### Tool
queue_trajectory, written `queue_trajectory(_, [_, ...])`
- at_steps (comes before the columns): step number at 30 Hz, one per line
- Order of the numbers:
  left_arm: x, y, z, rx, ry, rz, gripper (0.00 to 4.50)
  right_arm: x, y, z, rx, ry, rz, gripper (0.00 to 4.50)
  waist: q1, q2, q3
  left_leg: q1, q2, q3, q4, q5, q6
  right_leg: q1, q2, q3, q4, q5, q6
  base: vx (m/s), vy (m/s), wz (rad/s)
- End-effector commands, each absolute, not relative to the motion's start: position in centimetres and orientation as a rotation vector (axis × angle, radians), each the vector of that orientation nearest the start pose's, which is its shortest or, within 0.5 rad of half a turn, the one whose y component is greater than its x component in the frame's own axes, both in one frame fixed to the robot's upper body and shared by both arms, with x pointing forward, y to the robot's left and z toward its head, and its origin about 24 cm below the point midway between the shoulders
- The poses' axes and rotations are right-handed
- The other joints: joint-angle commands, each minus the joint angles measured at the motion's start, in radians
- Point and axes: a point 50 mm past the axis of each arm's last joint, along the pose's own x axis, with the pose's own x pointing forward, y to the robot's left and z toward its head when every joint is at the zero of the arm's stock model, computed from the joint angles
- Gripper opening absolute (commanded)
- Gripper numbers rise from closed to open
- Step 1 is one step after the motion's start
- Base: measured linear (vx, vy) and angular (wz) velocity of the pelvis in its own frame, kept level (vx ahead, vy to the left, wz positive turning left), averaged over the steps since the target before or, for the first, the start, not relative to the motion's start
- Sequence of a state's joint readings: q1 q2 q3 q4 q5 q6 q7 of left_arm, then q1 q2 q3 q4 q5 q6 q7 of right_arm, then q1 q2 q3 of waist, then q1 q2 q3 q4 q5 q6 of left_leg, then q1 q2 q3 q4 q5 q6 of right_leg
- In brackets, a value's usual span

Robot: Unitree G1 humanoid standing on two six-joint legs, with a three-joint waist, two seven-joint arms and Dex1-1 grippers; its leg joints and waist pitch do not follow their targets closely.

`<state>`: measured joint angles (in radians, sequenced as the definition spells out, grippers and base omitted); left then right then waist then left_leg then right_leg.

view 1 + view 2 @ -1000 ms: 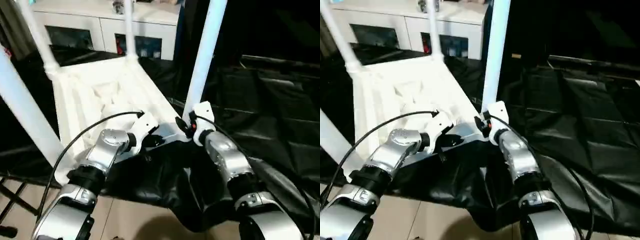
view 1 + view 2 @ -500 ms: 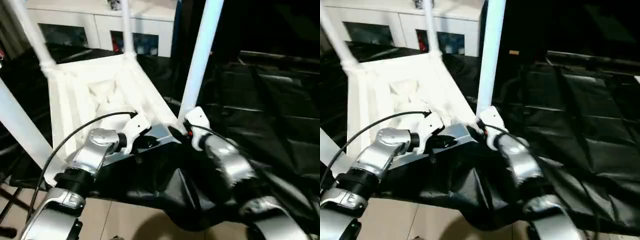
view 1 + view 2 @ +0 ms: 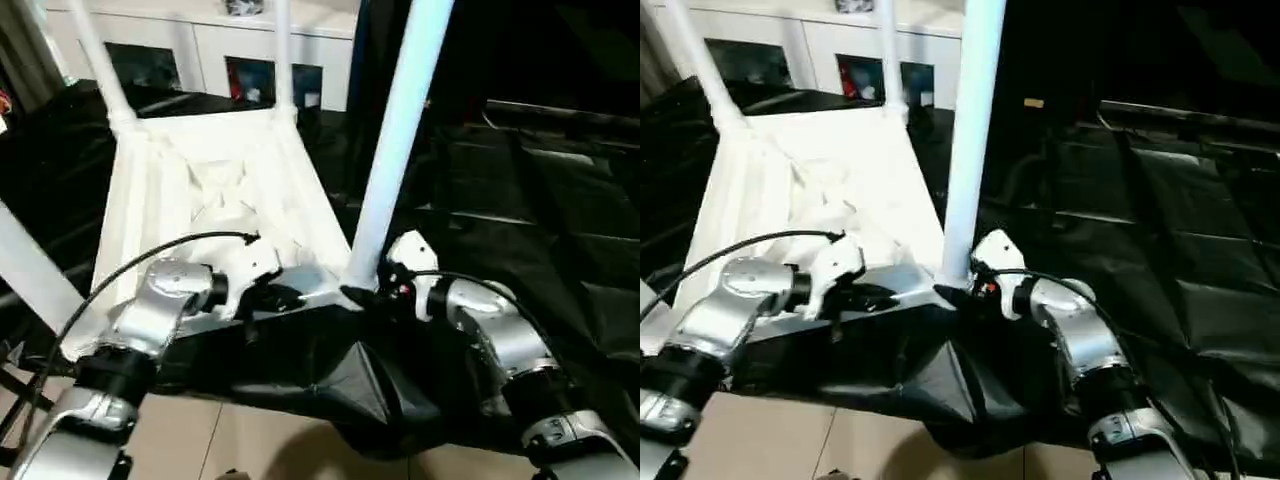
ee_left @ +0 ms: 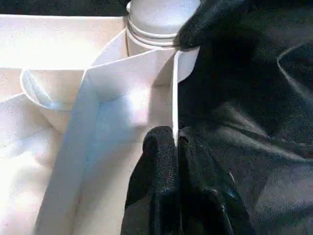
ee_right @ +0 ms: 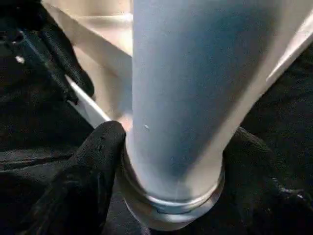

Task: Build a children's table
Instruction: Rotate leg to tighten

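My L gripper (image 4: pixel 176 139) pinches the table top (image 3: pixel 200 190) rim tight. My R gripper (image 5: pixel 171 161) hugs the near leg (image 3: pixel 400 140) at its bottom, w/ table upside down.

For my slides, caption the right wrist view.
Right gripper jaws closed around a white table leg at its base.

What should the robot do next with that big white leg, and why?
Probably give the near leg a small twist or push into its socket. The right gripper has its fingers around the leg's base, and the left gripper pinches the table top's rim, steadying it. All four legs stand upright, so this looks like final seating.
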<state>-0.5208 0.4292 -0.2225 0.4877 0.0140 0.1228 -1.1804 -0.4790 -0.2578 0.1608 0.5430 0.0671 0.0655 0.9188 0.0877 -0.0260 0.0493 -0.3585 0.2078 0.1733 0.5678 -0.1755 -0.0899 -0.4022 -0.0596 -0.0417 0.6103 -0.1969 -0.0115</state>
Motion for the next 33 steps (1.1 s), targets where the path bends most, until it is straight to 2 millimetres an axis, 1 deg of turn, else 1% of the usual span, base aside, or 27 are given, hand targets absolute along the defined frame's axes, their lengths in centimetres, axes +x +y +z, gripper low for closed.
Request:
queue_trajectory(1, [30.9,15.5,6.2,0.407,0.387,-1.268,0.0,31.2,-12.5,4.0,-0.185,0.286,1.07,2.93,0.001,-0.003,-0.061,0.006,0.023,0.003,-0.057,-0.151,0.046,0.054,-0.068,0.039,-0.056,-0.055,-0.23,0.0,0.0,0.0])
queue_trajectory(2, [30.7,15.6,6.2,0.403,0.39,-1.271,0.0,31.1,-12.5,3.9,-0.18,0.292,1.083,2.91,0.0,-0.006,-0.061,0.006,0.023,0.003,-0.057,-0.15,0.047,0.054,-0.068,0.039,-0.057,-0.058,-0.229,0.0,0.0,0.0])
queue_trajectory(3, [30.5,15.6,6.2,0.399,0.392,-1.278,0.0,31.1,-12.4,3.9,-0.171,0.291,1.097,2.78,0.002,-0.005,-0.061,0.007,0.024,0.003,-0.057,-0.15,0.047,0.053,-0.07,0.039,-0.055,-0.06,-0.231,0.0,0.0,0.0])
queue_trajectory(4, [30.5,15.6,6.2,0.399,0.392,-1.278,0.0,31.1,-12.4,3.9,-0.171,0.291,1.097,2.78,0.002,-0.005,-0.06,0.006,0.023,0.003,-0.057,-0.149,0.046,0.053,-0.069,0.039,-0.056,-0.062,-0.231,0.0,0.0,0.0])
queue_trajectory(6, [30.2,15.6,6.2,0.395,0.393,-1.285,0.0,31.0,-12.3,3.9,-0.151,0.289,1.116,2.7,0.002,-0.009,-0.06,0.006,0.023,0.003,-0.057,-0.146,0.045,0.054,-0.069,0.039,-0.055,-0.059,-0.23,0.0,0.0,0.0])
queue_trajectory(10, [30.0,15.5,6.1,0.393,0.4,-1.296,0.0,31.0,-12.0,3.9,-0.139,0.289,1.146,2.67,0.001,-0.011,-0.06,0.007,0.022,0.004,-0.056,-0.139,0.045,0.054,-0.068,0.04,-0.053,-0.047,-0.234,0.0,0.0,0.0])
queue_trajectory(12, [29.9,15.6,6.1,0.393,0.402,-1.296,0.0,31.0,-11.9,3.9,-0.138,0.289,1.157,2.65,0.002,-0.012,-0.061,0.006,0.021,0.003,-0.055,-0.131,0.046,0.055,-0.068,0.039,-0.051,-0.037,-0.235,0.0,0.0,0.0])
queue_trajectory(13, [29.8,15.6,6.0,0.393,0.404,-1.296,0.0,30.9,-11.9,3.9,-0.138,0.29,1.159,2.65,0.003,-0.01,-0.061,0.006,0.021,0.003,-0.055,-0.128,0.046,0.056,-0.068,0.039,-0.051,-0.032,-0.235,0.0,0.0,0.0])
queue_trajectory(14, [29.8,15.5,6.0,0.392,0.405,-1.296,0.0,30.9,-11.9,3.8,-0.137,0.29,1.162,2.64,0.002,-0.011,-0.061,0.006,0.021,0.003,-0.055,-0.128,0.046,0.056,-0.068,0.039,-0.05,-0.03,-0.235,0.0,0.0,0.0])
queue_trajectory(15, [29.7,15.5,6.0,0.389,0.407,-1.297,0.0,30.9,-12.0,3.8,-0.137,0.291,1.163,2.64,0.003,-0.008,-0.061,0.006,0.021,0.003,-0.054,-0.127,0.047,0.057,-0.068,0.039,-0.05,-0.026,-0.237,0.0,0.0,0.0])
queue_trajectory(17, [29.6,15.5,5.9,0.388,0.409,-1.298,0.0,30.8,-12.0,3.8,-0.136,0.292,1.162,2.64,0.002,-0.009,-0.062,0.007,0.021,0.004,-0.053,-0.126,0.047,0.057,-0.067,0.039,-0.049,-0.019,-0.24,0.0,0.0,0.0])
queue_trajectory(20, [29.6,15.3,5.6,0.391,0.417,-1.278,0.0,30.8,-12.0,3.5,-0.128,0.299,1.133,2.64,0.002,-0.007,-0.062,0.007,0.02,0.004,-0.052,-0.126,0.046,0.056,-0.066,0.039,-0.049,-0.013,-0.243,0.0,0.0,0.0])
queue_trajectory(21, [29.7,15.1,5.5,0.393,0.419,-1.266,0.0,30.9,-12.1,3.4,-0.125,0.304,1.117,2.64,0.002,-0.007,-0.062,0.008,0.021,0.003,-0.053,-0.128,0.045,0.056,-0.066,0.039,-0.049,-0.017,-0.244,0.0,0.0,0.0])
queue_trajectory(23, [30.4,14.3,5.2,0.395,0.415,-1.2,0.0,31.4,-11.8,2.8,-0.12,0.312,1.002,2.64,0.001,-0.006,-0.06,0.008,0.02,0.003,-0.053,-0.139,0.039,0.055,-0.067,0.039,-0.051,-0.029,-0.245,0.0,0.0,0.0])
queue_trajectory(24, [30.7,13.7,5.0,0.389,0.411,-1.166,0.0,31.7,-11.5,2.6,-0.106,0.315,0.937,2.64,-0.002,-0.007,-0.057,0.01,0.02,0.003,-0.056,-0.161,0.028,0.052,-0.066,0.04,-0.057,-0.067,-0.239,0.0,0.0,0.0])
queue_trajectory(25, [30.9,13.4,5.0,0.385,0.408,-1.152,0.0,31.8,-11.4,2.5,-0.099,0.315,0.911,2.64,-0.002,-0.007,-0.054,0.014,0.02,0.003,-0.058,-0.195,0.011,0.05,-0.069,0.04,-0.064,-0.14,-0.226,0.0,0.0,0.0])
queue_trajectory(26, [31.6,12.0,4.9,0.361,0.393,-1.096,0.0,32.2,-10.6,2.2,-0.071,0.315,0.809,2.64,-0.004,-0.007,-0.053,0.013,0.019,0.002,-0.06,-0.208,0.002,0.051,-0.069,0.041,-0.066,-0.171,-0.217,0.0,0.0,0.0])
queue_trajectory(27, [31.8,11.3,4.9,0.348,0.387,-1.072,0.0,32.4,-10.2,2.1,-0.059,0.315,0.765,2.64,-0.006,-0.007,-0.051,0.018,0.018,0.002,-0.061,-0.234,-0.013,0.047,-0.069,0.042,-0.074,-0.234,-0.199,0.0,0.0,0.0])
queue_trajectory(28, [32.0,10.5,4.8,0.337,0.383,-1.057,0.0,32.6,-9.7,2.1,-0.038,0.315,0.721,2.64,-0.006,-0.008,-0.053,0.019,0.017,0.0,-0.061,-0.24,-0.02,0.048,-0.07,0.043,-0.077,-0.274,-0.182,0.0,0.0,0.0])
queue_trajectory(30, [32.2,9.9,4.8,0.329,0.38,-1.047,0.0,32.8,-9.3,2.1,-0.02,0.316,0.686,2.64,-0.004,-0.008,-0.055,0.017,0.018,-0.001,-0.061,-0.239,-0.019,0.046,-0.071,0.043,-0.079,-0.287,-0.167,0.0,0.0,0.0])
queue_trajectory(31, [32.2,9.4,4.7,0.327,0.379,-1.042,0.0,32.9,-8.8,2.1,-0.003,0.314,0.658,2.64,-0.003,-0.009,-0.055,0.015,0.018,-0.001,-0.061,-0.229,-0.014,0.046,-0.07,0.044,-0.078,-0.269,-0.164,0.0,0.0,0.0])
queue_trajectory(32, [32.3,8.5,4.7,0.324,0.376,-1.034,0.0,33.1,-7.9,2.3,0.028,0.313,0.611,2.64,-0.004,-0.009,-0.055,0.015,0.017,0.0,-0.061,-0.223,-0.012,0.044,-0.068,0.044,-0.078,-0.259,-0.163,0.0,0.0,0.0])
queue_trajectory(33, [32.4,8.1,4.7,0.324,0.375,-1.029,0.0,33.2,-7.5,2.3,0.039,0.313,0.592,2.64,-0.005,-0.009,-0.057,0.013,0.016,-0.002,-0.062,-0.215,-0.017,0.047,-0.069,0.042,-0.075,-0.253,-0.161,0.0,0.0,0.0])
